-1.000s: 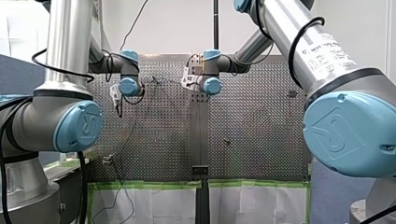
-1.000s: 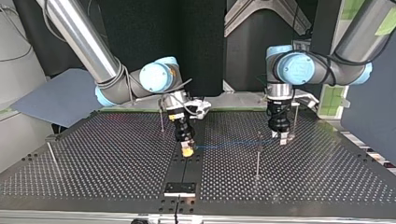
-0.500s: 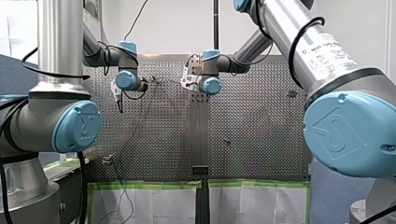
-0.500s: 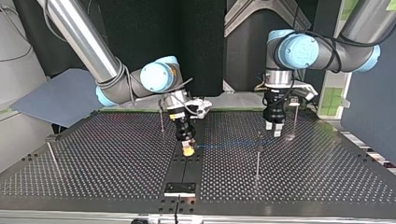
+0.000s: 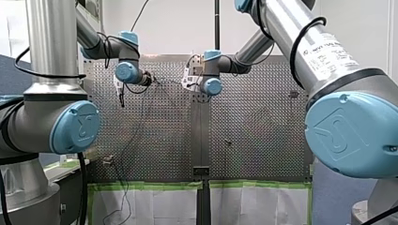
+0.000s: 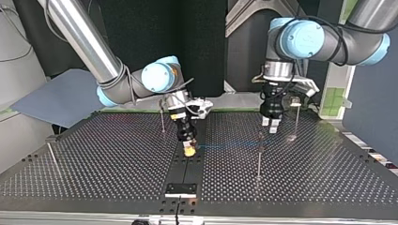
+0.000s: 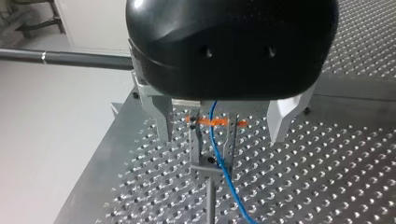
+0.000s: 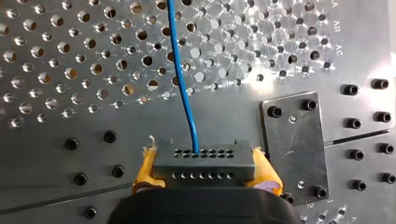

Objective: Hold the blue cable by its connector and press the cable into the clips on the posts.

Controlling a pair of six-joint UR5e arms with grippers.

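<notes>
In the right wrist view my right gripper is shut with its yellow pads on the black connector, and the blue cable leads away ahead of it over the perforated table. The top view shows the same right gripper low near the table's middle. From there the blue cable runs to a post. My left gripper hangs open just above and behind that post. In the left wrist view its metal fingers straddle the clip, with the blue cable between the prongs.
More thin posts stand on the table: one beside my left gripper, one behind my right gripper, one at the top view's far left. A black plate is bolted near the front edge, also ahead of the connector.
My left gripper has lifted off the cable beside the post and drifted slightly toward the top view's left, still open. My right gripper and the connector have stayed put.
</notes>
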